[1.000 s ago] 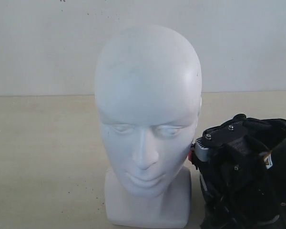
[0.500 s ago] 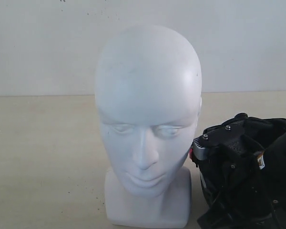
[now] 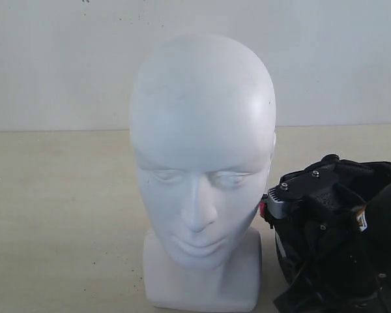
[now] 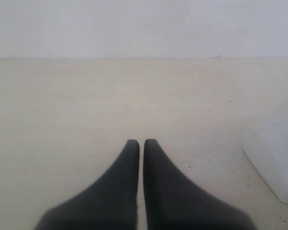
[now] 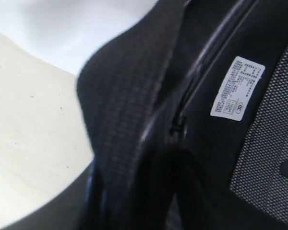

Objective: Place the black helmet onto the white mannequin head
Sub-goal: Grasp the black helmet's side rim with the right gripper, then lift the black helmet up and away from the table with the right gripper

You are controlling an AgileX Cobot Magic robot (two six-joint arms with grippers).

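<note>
So the white mannequin head (image 3: pixel 202 163) stands mid-bench (image 4: pixel 62 120), the black helmet (image 5: pixel 125 120) is just beside it toward the right edge with the right arm (image 3: pixel 309 195) in it, can't tell how its fingers are set, and the left fingers (image 4: pixel 131 160) are pressed together.

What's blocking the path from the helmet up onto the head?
Nothing visible does. The helmet sits low beside the head, level with its jaw, and the head's crown is bare with open space above it.
</note>
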